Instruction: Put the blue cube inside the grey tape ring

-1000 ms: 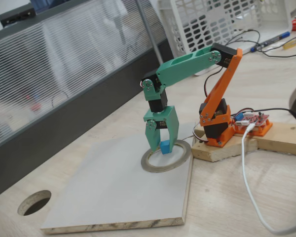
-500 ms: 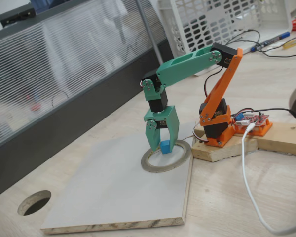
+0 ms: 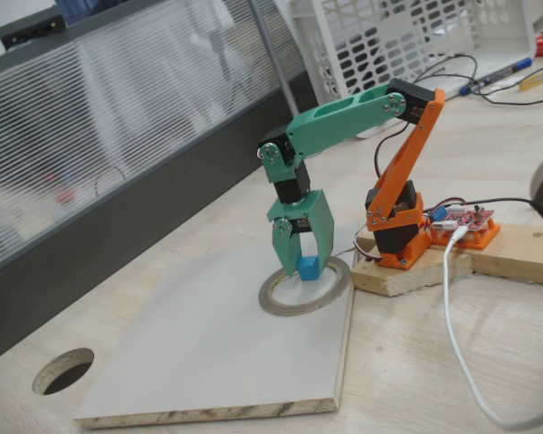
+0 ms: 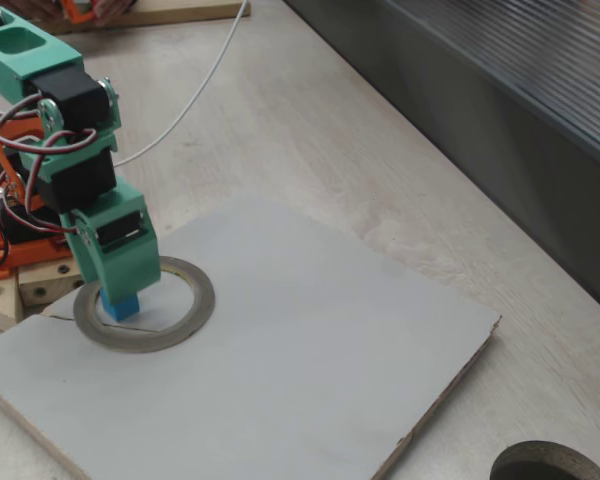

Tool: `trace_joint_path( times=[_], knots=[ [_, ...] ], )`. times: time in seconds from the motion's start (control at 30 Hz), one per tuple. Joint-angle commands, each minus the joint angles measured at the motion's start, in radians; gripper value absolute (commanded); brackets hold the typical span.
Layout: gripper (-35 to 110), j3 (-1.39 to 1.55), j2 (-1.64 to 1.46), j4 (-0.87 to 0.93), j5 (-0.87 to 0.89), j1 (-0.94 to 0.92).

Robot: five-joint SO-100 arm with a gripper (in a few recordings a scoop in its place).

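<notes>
In both fixed views my green gripper (image 3: 301, 262) (image 4: 120, 292) points straight down over the grey tape ring (image 3: 298, 310) (image 4: 146, 343), part open around the blue cube (image 3: 308, 268) (image 4: 121, 307). The cube sits at the tips of the jaws, low inside the ring's opening, close to the rim on the side towards the arm's base. I cannot tell whether the cube touches the board beneath. The ring lies flat on a grey board (image 3: 208, 348) (image 4: 310, 350), near the corner closest to the arm.
The arm's orange base (image 3: 398, 226) is mounted on a wooden block (image 3: 516, 249) beside the board. A white cable (image 3: 452, 316) trails across the table. A round dark hole (image 3: 63, 371) (image 4: 550, 465) is cut in the tabletop. A white basket (image 3: 389, 36) stands behind.
The gripper has shifted slightly to the right in the fixed view, nudging the blue cube along with it; both stay over the ring.
</notes>
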State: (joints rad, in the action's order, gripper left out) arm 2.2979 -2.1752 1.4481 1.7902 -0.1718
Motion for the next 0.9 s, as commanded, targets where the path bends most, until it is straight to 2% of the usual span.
trace_joint_path(
  times=[0.0,0.2,0.87],
  knots=[
    [36,-0.138,-0.032,0.123,0.017,-0.009],
    [36,-0.324,-0.023,0.250,0.017,-0.011],
    [35,-0.318,-0.035,0.256,0.006,-0.009]
  ],
)
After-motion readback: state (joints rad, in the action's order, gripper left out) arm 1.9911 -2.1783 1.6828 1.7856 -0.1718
